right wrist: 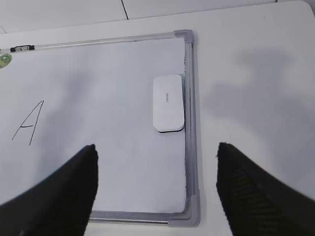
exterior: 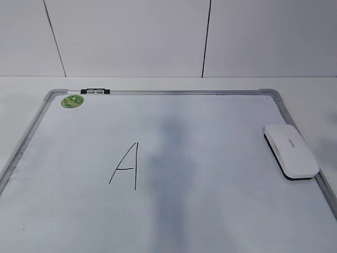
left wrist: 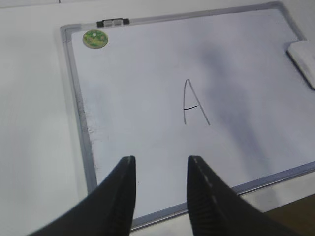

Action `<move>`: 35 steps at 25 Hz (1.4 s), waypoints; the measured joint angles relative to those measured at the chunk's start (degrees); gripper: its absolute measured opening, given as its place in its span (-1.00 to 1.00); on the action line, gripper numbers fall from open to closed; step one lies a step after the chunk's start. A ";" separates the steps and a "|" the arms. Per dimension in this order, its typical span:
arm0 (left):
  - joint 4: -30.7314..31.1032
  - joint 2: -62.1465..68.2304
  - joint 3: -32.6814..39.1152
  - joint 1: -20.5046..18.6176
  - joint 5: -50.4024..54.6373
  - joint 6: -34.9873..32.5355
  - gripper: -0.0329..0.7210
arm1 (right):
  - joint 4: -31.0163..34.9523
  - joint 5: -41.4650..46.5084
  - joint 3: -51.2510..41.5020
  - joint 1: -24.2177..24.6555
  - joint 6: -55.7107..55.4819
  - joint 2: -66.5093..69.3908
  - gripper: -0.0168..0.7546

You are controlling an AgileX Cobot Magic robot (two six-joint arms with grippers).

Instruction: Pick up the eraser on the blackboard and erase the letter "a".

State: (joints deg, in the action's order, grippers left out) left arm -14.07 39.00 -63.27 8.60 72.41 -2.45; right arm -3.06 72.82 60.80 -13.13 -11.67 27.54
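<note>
**Against the board's right frame: eraser waits untouched**

On the whiteboard (exterior: 221, 221), the white eraser (exterior: 290, 150) lies flat beside the right frame rail, well apart from the capital "A" (exterior: 126, 166). Right gripper (right wrist: 156, 189) spread wide, left gripper (left wrist: 160, 194) half parted, both empty. Probably light, rigid, smooth plastic; pinch its long sides.

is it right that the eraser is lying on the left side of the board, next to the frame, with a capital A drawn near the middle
Not quite: the eraser lies on the right side of the board, next to the frame, as the exterior view shows. The rest holds: a capital A is drawn near the middle.
</note>
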 joint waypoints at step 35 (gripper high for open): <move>2.82 -31.21 30.44 0.00 0.91 -2.81 -0.20 | 0.91 0.22 -28.96 0.00 6.62 -24.31 0.58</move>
State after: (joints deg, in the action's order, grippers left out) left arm -11.25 7.80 -32.84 8.60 73.32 -5.26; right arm -2.15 73.04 31.83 -13.13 -5.05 3.24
